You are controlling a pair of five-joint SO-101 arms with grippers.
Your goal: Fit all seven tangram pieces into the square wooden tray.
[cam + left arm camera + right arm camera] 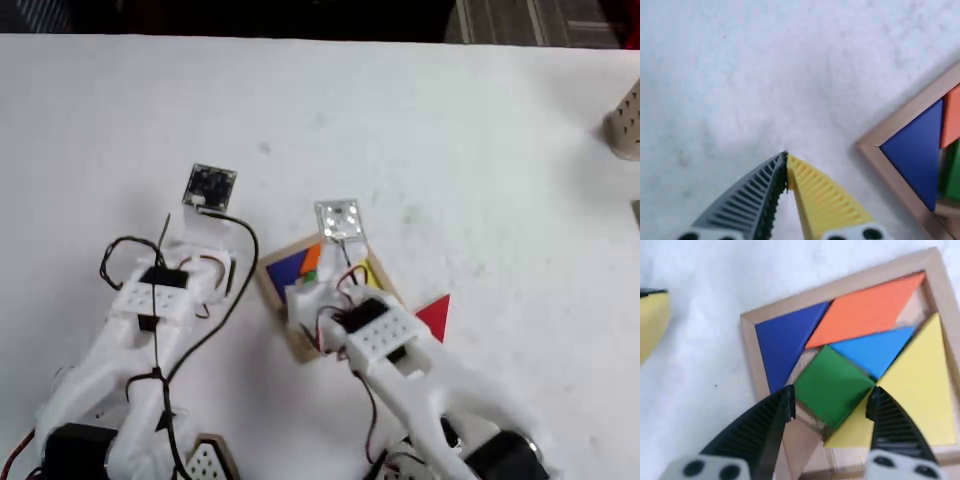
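Right wrist view. Item: green square (827,380), mid wooden tray (749,350), among blue triangle (782,340), orange parallelogram (865,307), light-blue triangle (875,347), yellow triangle (920,390); looks cocked, not seated.
Handling, judged: thin, rigid, light, painted faces likely slick; pinch across two opposite straight edges.
Right gripper (831,397): jaws spread, straddling square, holding nothing.
Left gripper (786,162): closed, empty, over table (765,75) beside tray.
Red triangle (435,315): on table, just beside tray.

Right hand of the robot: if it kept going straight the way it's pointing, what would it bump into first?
Most likely the green square in the wooden tray. The right hand points down at it, jaws open on either side. How far above it hangs is hard to judge.
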